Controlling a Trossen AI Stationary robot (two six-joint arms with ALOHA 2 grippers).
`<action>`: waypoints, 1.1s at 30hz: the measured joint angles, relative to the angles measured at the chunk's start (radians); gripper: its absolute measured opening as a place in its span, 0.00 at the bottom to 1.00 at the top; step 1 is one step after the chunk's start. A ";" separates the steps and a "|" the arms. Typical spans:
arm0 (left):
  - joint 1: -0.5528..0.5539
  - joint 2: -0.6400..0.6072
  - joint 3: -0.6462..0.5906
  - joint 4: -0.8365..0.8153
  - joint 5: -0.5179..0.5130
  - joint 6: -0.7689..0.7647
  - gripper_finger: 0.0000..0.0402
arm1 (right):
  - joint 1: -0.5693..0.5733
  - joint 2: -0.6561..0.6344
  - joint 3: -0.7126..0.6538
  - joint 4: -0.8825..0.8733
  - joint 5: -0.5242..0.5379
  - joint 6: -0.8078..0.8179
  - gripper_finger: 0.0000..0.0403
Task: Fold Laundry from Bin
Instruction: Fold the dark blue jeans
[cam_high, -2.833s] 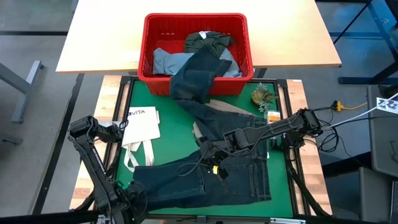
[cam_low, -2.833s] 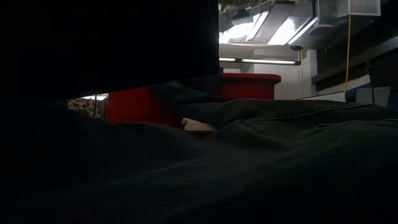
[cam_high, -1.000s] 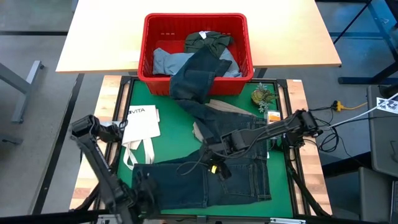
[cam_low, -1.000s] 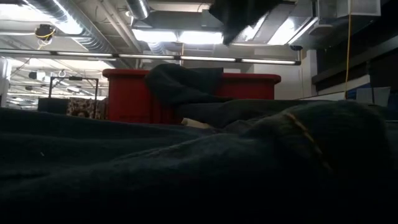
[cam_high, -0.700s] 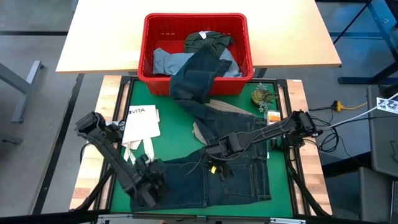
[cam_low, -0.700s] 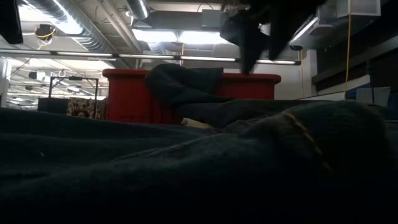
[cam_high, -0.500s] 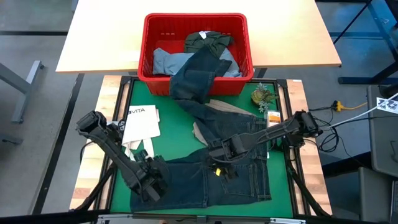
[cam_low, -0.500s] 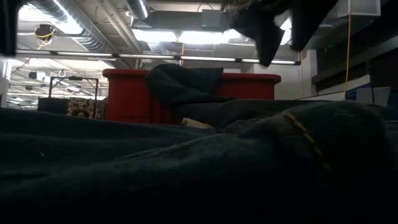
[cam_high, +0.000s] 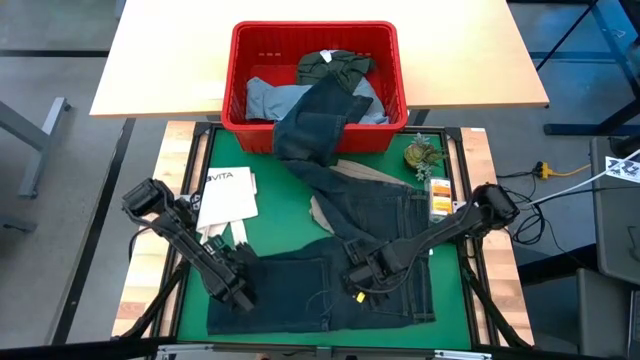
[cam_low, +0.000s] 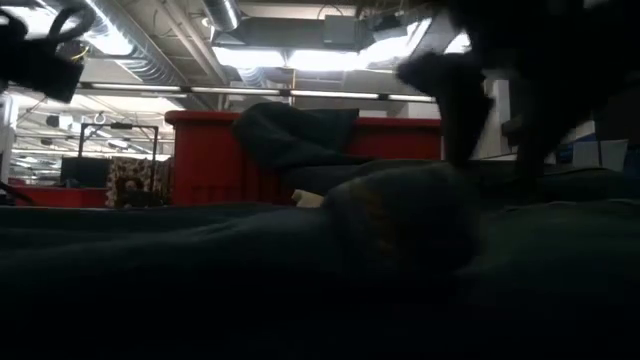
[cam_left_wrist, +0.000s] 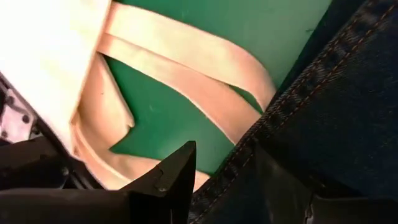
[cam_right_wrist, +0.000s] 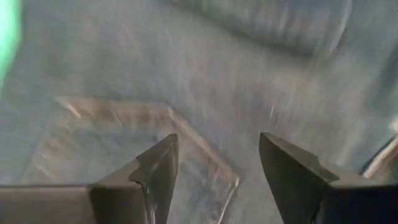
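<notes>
Green matting (cam_high: 270, 215) covers the work surface, framed by wood strips, with a pale tabletop (cam_high: 170, 60) butting onto its far edge. The low view looks across dark cloth into a hall with ceiling ducts and strip lights. A white tote bag (cam_high: 226, 197) lies near the mat's left edge, printed with letters that read "VITA". A small orange-labelled packet (cam_high: 440, 196) and a green plant-like clump (cam_high: 421, 153) sit near the right edge; the packet's print is too small to read.

The red bin (cam_high: 315, 88) straddles the far edge, holding a light blue garment (cam_high: 272, 98) and a dark olive-green piece (cam_high: 335, 66). The dark navy jeans (cam_high: 330, 290) trail from the bin's front rim down to the near edge, where they spread flat, partly covering beige trousers (cam_high: 355, 172).

The left gripper (cam_high: 236, 290) sits at the jeans' left hem beside the tote straps (cam_left_wrist: 186, 74), fingers (cam_left_wrist: 177, 171) apart over the seam. The right gripper (cam_high: 360, 278) hangs over the jeans' middle, fingers (cam_right_wrist: 155, 171) spread, denim filling its wrist view.
</notes>
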 joint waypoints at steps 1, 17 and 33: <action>-0.001 0.000 -0.019 0.022 0.000 0.000 0.39 | -0.001 0.000 -0.028 0.018 0.000 0.022 0.56; 0.001 0.002 -0.072 -0.062 0.006 0.007 0.39 | -0.001 -0.017 -0.183 0.113 0.007 0.133 0.56; -0.070 0.001 0.270 -0.218 -0.006 0.035 0.39 | 0.098 -0.061 -0.017 0.075 -0.045 0.132 0.56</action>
